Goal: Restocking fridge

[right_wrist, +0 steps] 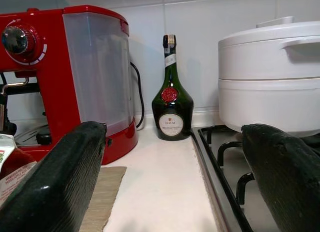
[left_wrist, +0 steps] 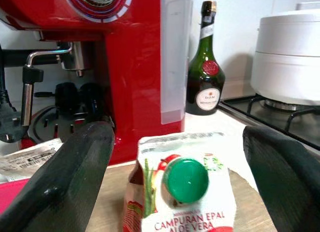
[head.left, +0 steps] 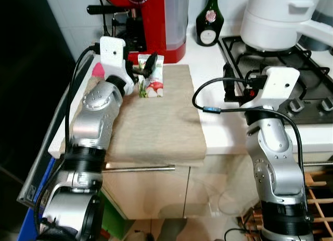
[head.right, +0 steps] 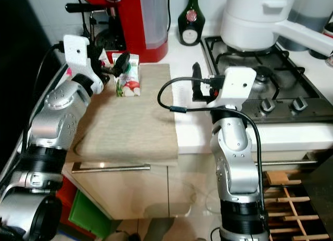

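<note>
Juice carton (head.left: 151, 77) upright on the beige mat (head.left: 156, 121), just before the red coffee machine (head.left: 156, 22). Left gripper (left_wrist: 175, 187) spread wide around it, not touching (green cap (left_wrist: 186, 179) plain from the left wrist). Right gripper (right_wrist: 175, 192) wide too, over white counter (right_wrist: 160, 187), facing bottle (right_wrist: 172, 99) and white pot (right_wrist: 270, 81).

The juice carton (left_wrist: 182, 184) is white with a green round cap, red fruit pictures, green leaf marks and red lettering, and it stands on a plain beige woven mat (head.left: 156, 121) over the white worktop (head.left: 218, 126). Behind it are a glossy red coffee machine (right_wrist: 70, 76) with a clear grey tank, a dark green bottle (right_wrist: 171, 99) with a red seal and white label, and a white pot (right_wrist: 272, 76) on the black hob (head.left: 281, 69). Beside the mat lies something pink (head.left: 98, 70), perhaps a cloth.
</note>
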Robot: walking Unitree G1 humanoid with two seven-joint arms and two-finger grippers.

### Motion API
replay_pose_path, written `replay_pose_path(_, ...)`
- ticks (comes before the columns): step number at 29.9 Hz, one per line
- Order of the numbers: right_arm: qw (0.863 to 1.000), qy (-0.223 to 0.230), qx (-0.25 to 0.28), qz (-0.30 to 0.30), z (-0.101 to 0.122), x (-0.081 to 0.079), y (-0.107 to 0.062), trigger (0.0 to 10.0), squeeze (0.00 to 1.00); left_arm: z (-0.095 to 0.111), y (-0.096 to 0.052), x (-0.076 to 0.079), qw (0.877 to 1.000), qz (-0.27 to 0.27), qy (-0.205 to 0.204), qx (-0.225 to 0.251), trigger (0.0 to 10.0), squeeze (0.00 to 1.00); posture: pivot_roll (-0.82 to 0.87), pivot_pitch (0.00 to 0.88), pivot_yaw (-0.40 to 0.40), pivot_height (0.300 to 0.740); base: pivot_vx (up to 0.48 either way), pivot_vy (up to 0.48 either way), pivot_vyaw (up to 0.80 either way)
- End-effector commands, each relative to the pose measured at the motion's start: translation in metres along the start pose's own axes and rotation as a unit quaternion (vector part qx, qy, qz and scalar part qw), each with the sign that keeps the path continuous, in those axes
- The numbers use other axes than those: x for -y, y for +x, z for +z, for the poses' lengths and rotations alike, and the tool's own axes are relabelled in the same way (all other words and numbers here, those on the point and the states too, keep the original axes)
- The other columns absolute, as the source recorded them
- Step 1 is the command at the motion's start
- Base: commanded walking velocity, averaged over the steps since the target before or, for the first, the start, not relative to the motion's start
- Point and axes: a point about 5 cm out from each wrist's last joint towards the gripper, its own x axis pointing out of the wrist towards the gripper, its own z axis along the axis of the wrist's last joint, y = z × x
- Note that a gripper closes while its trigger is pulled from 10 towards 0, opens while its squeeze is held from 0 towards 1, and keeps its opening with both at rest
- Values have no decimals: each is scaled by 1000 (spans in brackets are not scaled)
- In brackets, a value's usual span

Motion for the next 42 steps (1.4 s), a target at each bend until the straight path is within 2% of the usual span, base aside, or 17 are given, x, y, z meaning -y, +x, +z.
replay_pose_path(1,1000,-4,-4,3,0,-2,-1,10000,0,3,-1,7,1000,-9,16,4,10000,0,-62,0,89,740,0,0,0)
replay_pose_path(13,1000,-2,-5,0,0,-2,-1,10000,0,-6,5,14,999,-21,33,-8,10000,0,-67,0,99,740,0,0,0)
replay_pose_path(15,1000,-2,-5,-3,-1,-2,-1,10000,0,-12,8,13,999,-16,29,-24,10000,0,-78,0,109,740,0,0,0)
replay_pose_path(26,1000,-6,-7,-9,-2,1,-5,10000,0,-24,15,9,999,0,8,-52,10000,0,-95,0,114,740,0,0,0)
replay_pose_path(33,1000,-8,-8,-8,-2,0,-5,10000,0,-28,18,2,998,11,-7,-63,10000,0,-98,0,117,740,0,0,0)
replay_pose_path(42,1000,-8,-10,-8,-3,0,-7,10000,0,-33,20,-12,997,26,1,-73,10000,0,-96,0,118,740,0,0,0)
